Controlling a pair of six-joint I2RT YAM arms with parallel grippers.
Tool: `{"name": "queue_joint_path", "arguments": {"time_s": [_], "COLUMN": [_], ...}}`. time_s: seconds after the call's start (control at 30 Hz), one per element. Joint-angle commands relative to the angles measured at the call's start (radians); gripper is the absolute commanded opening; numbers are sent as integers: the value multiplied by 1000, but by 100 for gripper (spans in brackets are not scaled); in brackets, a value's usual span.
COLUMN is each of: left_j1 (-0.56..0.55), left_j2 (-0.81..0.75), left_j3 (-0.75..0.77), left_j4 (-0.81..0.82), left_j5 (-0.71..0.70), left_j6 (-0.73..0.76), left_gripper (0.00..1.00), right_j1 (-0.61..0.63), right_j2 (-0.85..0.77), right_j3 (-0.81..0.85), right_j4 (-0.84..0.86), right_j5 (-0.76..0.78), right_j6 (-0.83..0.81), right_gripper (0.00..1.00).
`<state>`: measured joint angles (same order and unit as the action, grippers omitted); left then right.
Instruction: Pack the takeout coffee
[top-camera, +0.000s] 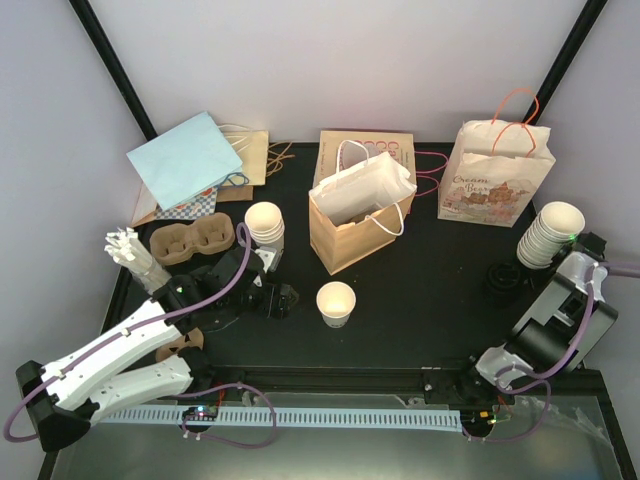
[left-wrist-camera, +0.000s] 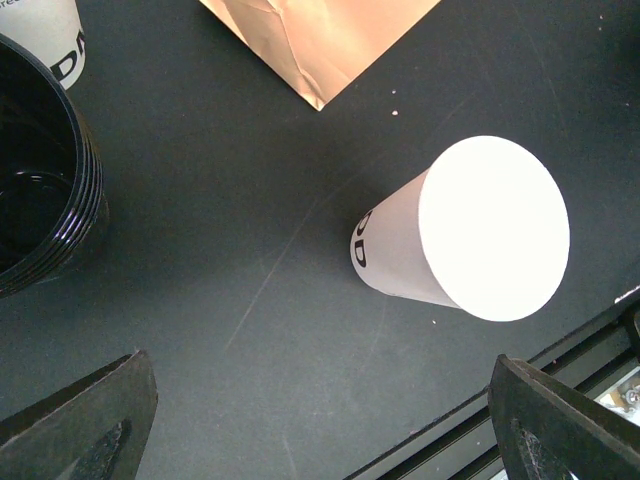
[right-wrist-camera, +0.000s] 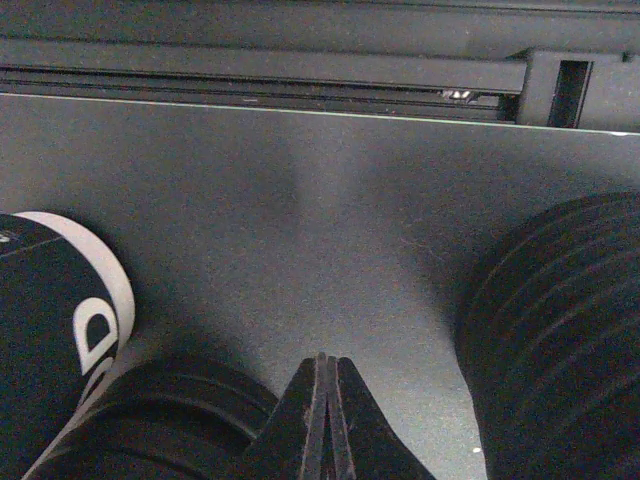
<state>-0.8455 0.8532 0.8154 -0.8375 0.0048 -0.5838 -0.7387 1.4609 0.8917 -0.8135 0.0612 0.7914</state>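
Left claw (left-wrist-camera: 318, 358) spread wide, holding nothing, hovers over the bench (top-camera: 420, 300) left of centre, with a black lid stack (left-wrist-camera: 35, 170) on its left. The takeout cup (top-camera: 336, 303) stands upright and lidless just right of that claw, near the front edge and in front of the kraft bag (top-camera: 350, 235). By the right edge there is a stack of nested cups (top-camera: 550, 232). Right claw (right-wrist-camera: 325, 400) pressed shut and empty, low over the bench, with ribbed black lids (right-wrist-camera: 560, 330) close on its left.
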Motion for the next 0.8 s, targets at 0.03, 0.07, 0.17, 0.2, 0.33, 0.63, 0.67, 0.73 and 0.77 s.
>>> {"name": "queue_joint_path", "arguments": {"time_s": [0.03,0.07,0.17,0.2,0.33,0.63,0.67,0.73,0.77], "left_j1": [6,6,6,6,6,6,6,6,6], "left_j2": [4,4,7,9,7,5,5,4,5], "left_j3": [33,32,33,32,30,27,27,27,26], "left_j4": [15,16,16,14,11,8,6,6,6], "left_j5": [11,12,12,12,12,8,9,10,10], "left_j6": [-14,-13,-14,-14,-14,-19,-19,-19,-19], "left_gripper": [93,93,93,93,93,93,93,93,93], "right_j1": [5,4,5,5,5,5,4,5,5], "right_j2": [17,16,25,35,74,80,77,70,65], "right_j3": [17,11,-2,-3,-10,-58,-65,-78,-85], "right_j4": [7,15,36,38,53,96,100,109,115], "right_j5": [-7,-9,-25,-33,-57,-106,-110,-118,-122], "right_j6": [0,-1,-1,-4,-9,-1,1,2,2], "right_gripper": [1,1,1,1,1,1,1,1,1]}}
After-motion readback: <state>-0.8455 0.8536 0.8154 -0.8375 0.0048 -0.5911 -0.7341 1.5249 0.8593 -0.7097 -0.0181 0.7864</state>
